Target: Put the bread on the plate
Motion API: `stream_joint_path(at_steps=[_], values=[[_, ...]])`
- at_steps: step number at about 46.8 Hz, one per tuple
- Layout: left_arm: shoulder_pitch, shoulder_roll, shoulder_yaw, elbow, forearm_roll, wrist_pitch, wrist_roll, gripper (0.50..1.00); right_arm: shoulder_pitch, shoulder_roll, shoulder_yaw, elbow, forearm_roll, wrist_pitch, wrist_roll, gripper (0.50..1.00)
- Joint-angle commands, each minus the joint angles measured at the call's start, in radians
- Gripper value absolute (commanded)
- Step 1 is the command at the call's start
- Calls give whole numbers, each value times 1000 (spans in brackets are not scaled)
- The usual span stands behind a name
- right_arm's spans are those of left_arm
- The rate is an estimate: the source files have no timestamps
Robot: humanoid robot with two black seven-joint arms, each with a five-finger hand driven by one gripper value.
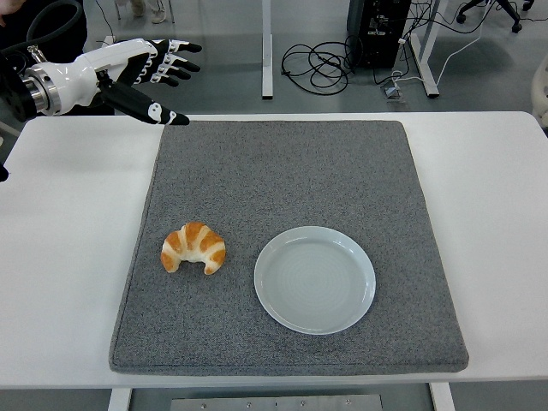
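Golden croissant on grey mat, well apart from raised, open-fingered left hand

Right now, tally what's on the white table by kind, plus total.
Golden-brown croissant bread: 1
Round pale blue-grey plate: 1
Grey felt mat: 1
Total: 3
The robot's left hand is above the far left corner, fingers spread, holding nothing.

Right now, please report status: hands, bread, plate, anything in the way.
Left robot hand open, far left corner, holding nothing. Right not in view. Croissant on grey mat, left of empty plate. Nothing between them.
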Motion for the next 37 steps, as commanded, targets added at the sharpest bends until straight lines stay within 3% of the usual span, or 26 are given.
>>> stream_joint_path(at_steps=[1,17,37], values=[[3,29,0,-46,61,0,4,878,0,0,0,0,0,0,0,1000],[93,90,0,-142,320,27,2,860,0,0,0,0,0,0,0,1000],[182,105,-3,-198,513,135,-2,860,0,0,0,0,0,0,2,1000]])
